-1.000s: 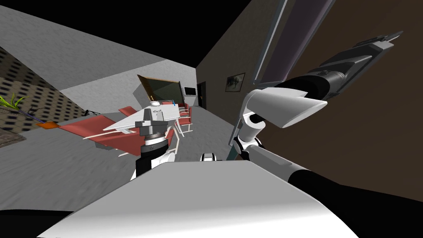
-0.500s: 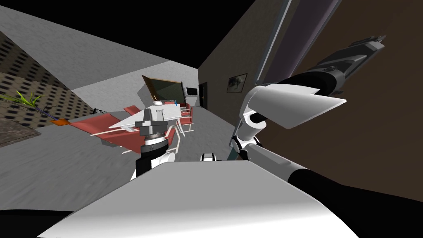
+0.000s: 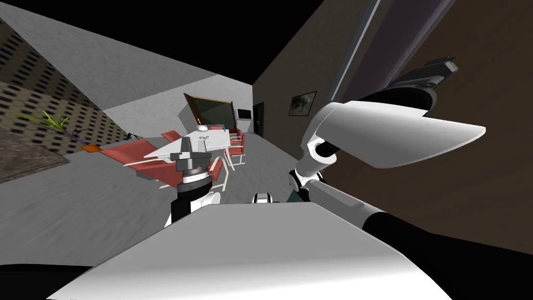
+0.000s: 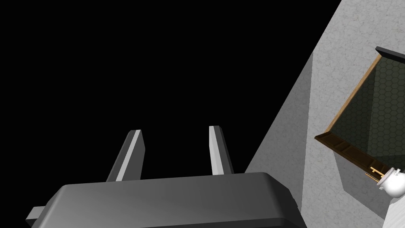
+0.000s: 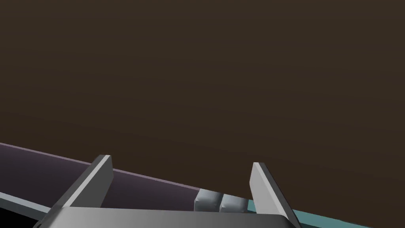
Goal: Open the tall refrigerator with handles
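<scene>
Spread apart on both sides, gripping nothing: right gripper (image 5: 180, 160) raised close to the refrigerator (image 5: 197, 79), left gripper (image 4: 175, 129) held low beside the chest, aimed at a black area.

Refrigerator to the robot's right, seen as a tall, flat, dark brown face. Long axis upright; slanted in the head view, but only from wide-angle perspective. Broad face turned toward the right gripper. Purplish band (image 5: 138, 186) along that face's edge, running the same way as the long axis in the head view. Thin teal strip (image 5: 316, 217) beyond the band. Two small grey blocks (image 5: 221, 201) low between the right fingers, near one finger; handle mount or hinge, cannot tell.

Step judged: reaching for a handle, none clearly made out yet. To do it well: keep fingers parted, work toward the band edge, find the bar, set fingers across it rather than along it, close only once it sits between them, then pull outward in an arc about the hinge side.
</scene>
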